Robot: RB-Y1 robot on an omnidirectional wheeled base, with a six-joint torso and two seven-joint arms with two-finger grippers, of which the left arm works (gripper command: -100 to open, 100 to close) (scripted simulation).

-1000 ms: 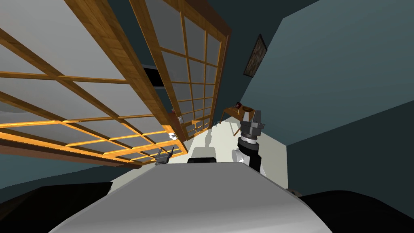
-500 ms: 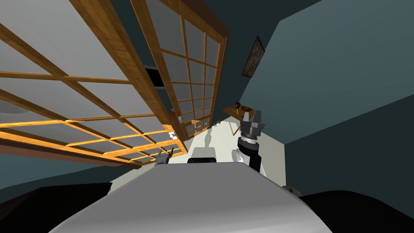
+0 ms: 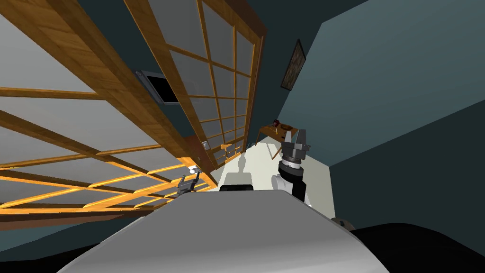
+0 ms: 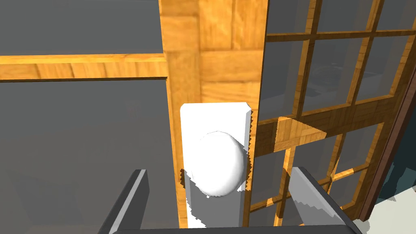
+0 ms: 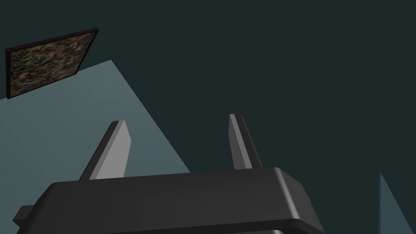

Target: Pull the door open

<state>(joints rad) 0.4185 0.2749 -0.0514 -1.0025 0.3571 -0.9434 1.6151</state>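
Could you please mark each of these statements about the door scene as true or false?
1. The left pincer is open and aimed at the white knob. True.
2. The knob sits on a black backing. False: it sits on a white plate.
3. The right pincer is shut on a cup. False: it is open and empty, raised away from the door.
4. The door has a wooden frame that holds a grid of panes. True.
5. A small wooden table stands at the far end of the floor. True.
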